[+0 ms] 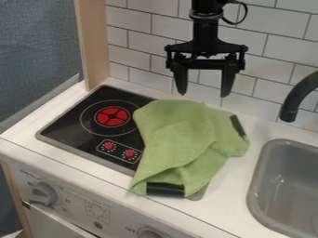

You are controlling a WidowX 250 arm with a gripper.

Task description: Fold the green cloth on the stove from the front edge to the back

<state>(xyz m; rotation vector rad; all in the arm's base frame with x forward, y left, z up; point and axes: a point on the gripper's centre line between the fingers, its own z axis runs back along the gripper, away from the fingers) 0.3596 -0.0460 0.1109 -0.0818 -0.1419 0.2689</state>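
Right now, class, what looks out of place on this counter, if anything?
A crumpled green cloth lies across the right side of the black stovetop and onto the white counter; cloth draped over a cooking surface looks odd.

This is a toy kitchen: a black stovetop point(65, 124) with a red burner point(113, 116) sits in the white counter point(233, 204), a grey sink point(255, 188) and dark faucet point(288, 111) lie to the right, white tiles point(132, 39) line the far wall, and knobs point(43, 194) mark the near front.
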